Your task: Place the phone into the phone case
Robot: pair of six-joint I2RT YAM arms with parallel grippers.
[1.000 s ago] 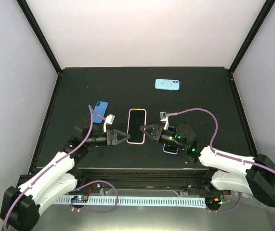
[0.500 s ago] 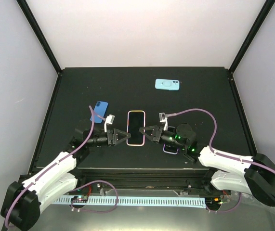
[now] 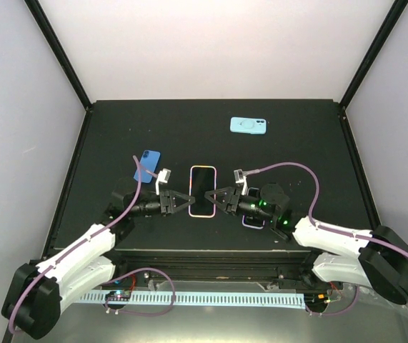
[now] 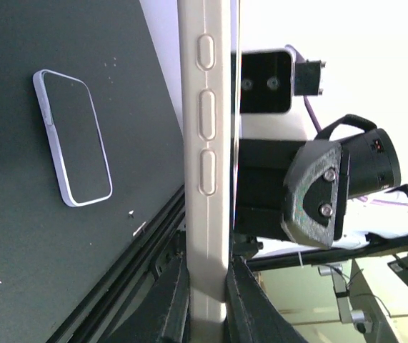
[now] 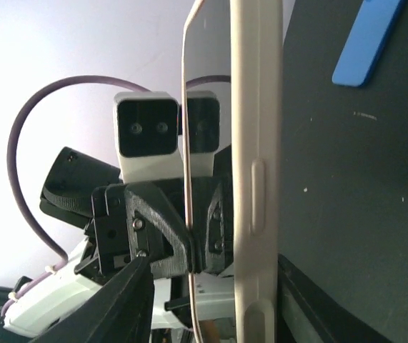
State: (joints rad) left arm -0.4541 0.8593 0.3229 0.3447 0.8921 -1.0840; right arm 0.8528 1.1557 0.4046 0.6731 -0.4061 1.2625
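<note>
**Position of work.** The phone (image 3: 203,187) is held screen-up above the middle of the surface (image 3: 296,143), inside the rim of the cream case (image 4: 205,214); whether every corner is fully seated cannot be told from these views.

**Orientation.** Its long axis runs from the near edge toward the far edge, straight away from the arm bases; its short axis runs left to right, in line with the two hands.

**Left hand** (image 3: 189,204). It is at the left long edge, toward the near end; it is clenched on the case edge, its fingers (image 4: 171,300) pressed one against each face, just below the three side buttons.

**Right hand** (image 3: 218,197). It is directly across, at the right long edge; its fingers are spread and straddle that edge with a clear gap on the screen side; it grasps nothing.

**Governing relation.** The phone lies between the hands, and neither arm is nearer; any seating force probably has to act across the short axis, with the left hand as anchor.

**Other items.** A blue phone (image 3: 147,166) lies farther back on the left; a lilac phone (image 4: 75,139) lies just beside the right arm; a pale blue case (image 3: 249,126) lies well apart at the far side.

**Markings.** No brand, label or writing is legible; the pale blue case shows only a plain ring; the side buttons are unmarked.
</note>
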